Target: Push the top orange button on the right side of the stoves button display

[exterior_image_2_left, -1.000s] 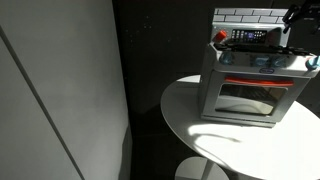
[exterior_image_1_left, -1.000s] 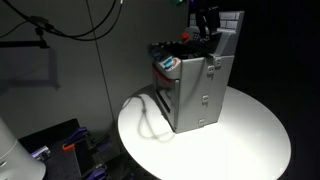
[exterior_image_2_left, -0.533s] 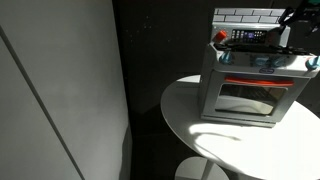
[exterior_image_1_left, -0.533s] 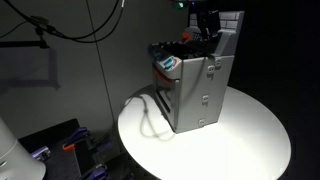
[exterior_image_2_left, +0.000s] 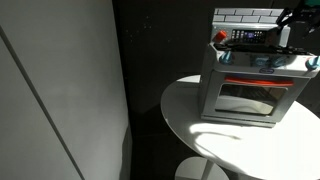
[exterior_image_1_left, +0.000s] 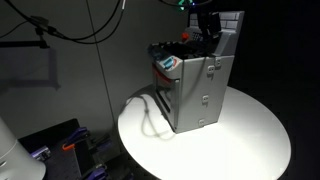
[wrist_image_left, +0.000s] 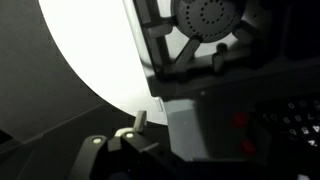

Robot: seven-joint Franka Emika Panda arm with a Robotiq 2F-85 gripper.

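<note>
Though the toy stove [exterior_image_1_left: 195, 90] looks light and rigid, likely to slide on the round white table [exterior_image_1_left: 250, 140] under a hard shove, its button display [exterior_image_2_left: 248, 36] should need only a fingertip tap. The gripper [exterior_image_1_left: 207, 28] hovers upper right, just beside the panel; whether its jaws are parted cannot be told.

The stove [exterior_image_1_left: 197, 90] is grey and boxy, with a white tiled back. It stands upright on the round white table [exterior_image_1_left: 250, 145], oven door shut. The button display [exterior_image_2_left: 250, 37] — a small dark panel with tiny buttons — sits against that back, just above the dark cooktop.
</note>
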